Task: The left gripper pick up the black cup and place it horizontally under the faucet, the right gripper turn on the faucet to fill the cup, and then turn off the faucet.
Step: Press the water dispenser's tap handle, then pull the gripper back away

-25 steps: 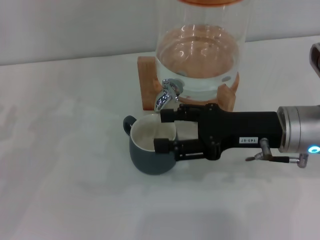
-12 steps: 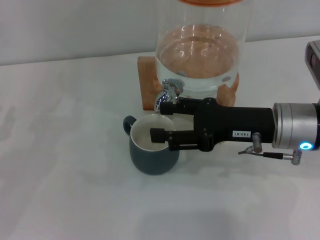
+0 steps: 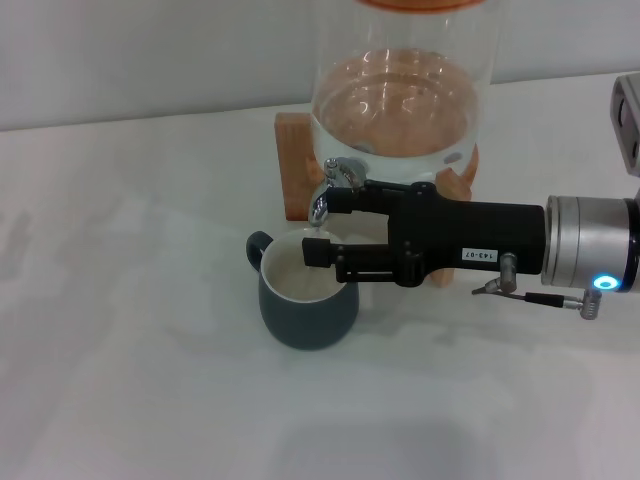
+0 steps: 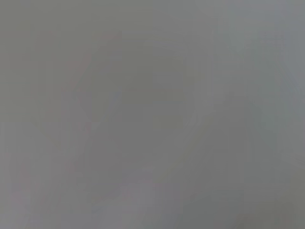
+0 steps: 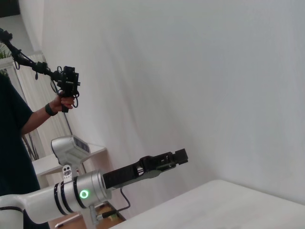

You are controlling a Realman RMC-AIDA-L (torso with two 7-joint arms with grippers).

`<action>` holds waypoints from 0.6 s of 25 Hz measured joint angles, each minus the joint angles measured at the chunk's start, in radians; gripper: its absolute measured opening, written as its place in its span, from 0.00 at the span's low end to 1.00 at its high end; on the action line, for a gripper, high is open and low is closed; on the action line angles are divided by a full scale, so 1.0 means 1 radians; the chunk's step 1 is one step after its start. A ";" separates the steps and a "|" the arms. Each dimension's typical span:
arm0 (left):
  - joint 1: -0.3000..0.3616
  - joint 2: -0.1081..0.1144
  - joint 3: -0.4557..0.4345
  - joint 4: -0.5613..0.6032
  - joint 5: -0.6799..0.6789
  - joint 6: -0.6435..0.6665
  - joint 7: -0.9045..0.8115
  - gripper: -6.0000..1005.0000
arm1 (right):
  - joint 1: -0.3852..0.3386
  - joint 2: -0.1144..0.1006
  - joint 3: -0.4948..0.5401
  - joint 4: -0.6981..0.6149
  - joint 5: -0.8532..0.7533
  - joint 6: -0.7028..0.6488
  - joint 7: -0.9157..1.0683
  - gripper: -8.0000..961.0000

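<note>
— Where does my head camera look?
— Forward and down, close on the table (image 3: 120, 380) and dispenser (image 3: 400, 100).
— My left wrist camera?
— Only flat grey.
— My right wrist?
— It faces off across the room at a wall (image 5: 190, 71), a far arm (image 5: 76, 193) and a person (image 5: 14, 138); it shares nothing recognisable with the head view.

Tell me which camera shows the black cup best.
The head view: the black cup stands upright beneath the faucet, cream inside and handle visible. The left wrist view is blank grey; the right wrist view faces a wall, no cup.
</note>
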 joint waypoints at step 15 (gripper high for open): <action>-0.005 0.007 0.000 0.000 0.000 0.006 0.000 0.39 | -0.006 -0.002 0.038 0.003 -0.007 0.001 -0.009 0.84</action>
